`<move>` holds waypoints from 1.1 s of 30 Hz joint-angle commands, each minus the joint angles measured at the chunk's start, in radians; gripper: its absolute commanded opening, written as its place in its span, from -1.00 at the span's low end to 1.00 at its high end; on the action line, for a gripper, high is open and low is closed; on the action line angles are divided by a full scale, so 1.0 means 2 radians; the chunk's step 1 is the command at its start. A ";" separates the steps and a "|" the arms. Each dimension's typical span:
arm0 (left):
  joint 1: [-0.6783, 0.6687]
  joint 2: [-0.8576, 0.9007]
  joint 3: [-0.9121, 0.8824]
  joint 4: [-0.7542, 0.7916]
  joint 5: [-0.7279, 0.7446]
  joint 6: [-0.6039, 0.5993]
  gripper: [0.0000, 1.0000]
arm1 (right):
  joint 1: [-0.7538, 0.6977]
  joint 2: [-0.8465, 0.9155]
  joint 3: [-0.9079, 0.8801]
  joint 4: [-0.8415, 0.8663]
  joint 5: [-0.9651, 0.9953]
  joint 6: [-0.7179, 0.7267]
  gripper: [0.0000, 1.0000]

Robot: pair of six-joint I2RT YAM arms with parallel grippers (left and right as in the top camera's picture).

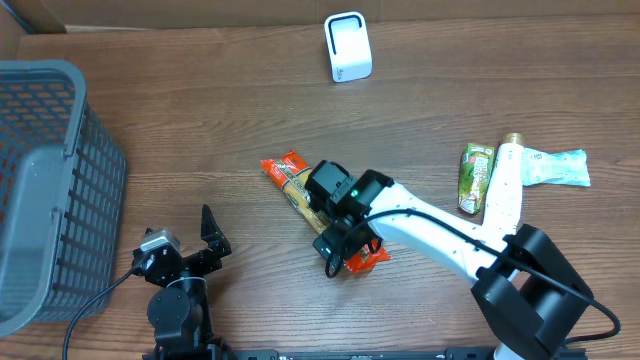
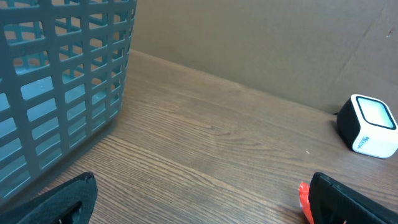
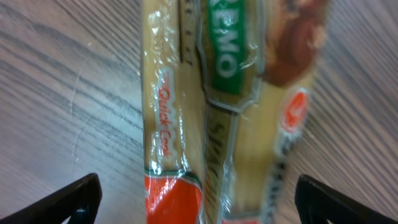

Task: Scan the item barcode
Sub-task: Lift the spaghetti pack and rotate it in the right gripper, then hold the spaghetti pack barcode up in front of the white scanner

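Lying flat near the middle of the brown wood-grain table (image 1: 250,100) is a long clear plastic packet of spaghetti with orange-red ends (image 1: 292,180), set on a slant so that one end points to about 10 o'clock and the other to about 4 o'clock. The white right arm (image 1: 430,235) reaches in from 5 o'clock and covers the packet's lower half. In the right wrist view the right gripper (image 3: 205,205) stands wide open, one black fingertip (image 3: 71,199) at the lower left of the frame and the other at the lower right. The packet runs up between them, showing pale pasta, a green label and an orange band. Bare wood shows on both sides, and whether either fingertip touches the wrapper cannot be told. A small white box-shaped barcode scanner with a rounded window (image 1: 348,47) stands at 12 o'clock on the table, well apart from the packet. A grey plastic lattice basket (image 1: 50,190) fills the 9 o'clock edge. At 3 o'clock lie a green foil pouch (image 1: 476,178) and, just past it, a pale mint wrapper (image 1: 556,167). The left gripper (image 2: 205,208) sits at about 7 o'clock, near the basket, with its jaws spread wide and nothing between them. Its wrist view looks across open wood, with the basket wall at 9 o'clock, the scanner at 3 o'clock, and an orange sliver of the packet at 4 o'clock.
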State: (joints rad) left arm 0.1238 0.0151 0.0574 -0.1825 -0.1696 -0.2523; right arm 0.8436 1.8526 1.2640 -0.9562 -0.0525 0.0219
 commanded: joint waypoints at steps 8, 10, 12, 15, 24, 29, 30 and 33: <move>-0.003 -0.005 0.000 0.000 -0.007 0.008 0.99 | 0.000 0.002 -0.088 0.106 0.003 -0.015 0.50; -0.003 -0.005 0.000 0.000 -0.007 0.008 0.99 | 0.000 0.002 -0.088 0.110 0.003 -0.015 0.30; -0.003 -0.005 0.000 0.000 -0.007 0.008 1.00 | 0.000 0.002 -0.088 0.113 0.004 -0.015 -0.05; -0.003 -0.005 0.000 0.000 -0.007 0.008 1.00 | 0.000 0.002 -0.079 0.099 -0.005 -0.010 -0.85; -0.003 -0.005 0.000 0.000 -0.007 0.008 0.99 | -0.055 -0.032 -0.002 0.053 -0.289 -0.082 -0.93; -0.003 -0.005 0.000 0.000 -0.007 0.008 0.99 | -0.128 -0.077 0.004 0.054 -0.453 -0.118 -0.92; -0.003 -0.005 0.000 0.000 -0.007 0.008 1.00 | -0.148 -0.088 0.004 0.054 -0.484 -0.119 -0.93; -0.003 -0.005 0.000 0.000 -0.007 0.008 0.99 | -0.207 -0.119 0.004 0.053 -0.558 -0.120 -0.92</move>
State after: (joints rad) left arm 0.1238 0.0147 0.0578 -0.1825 -0.1696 -0.2523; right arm 0.5224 1.7432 1.2091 -0.8677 -0.8501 -0.1516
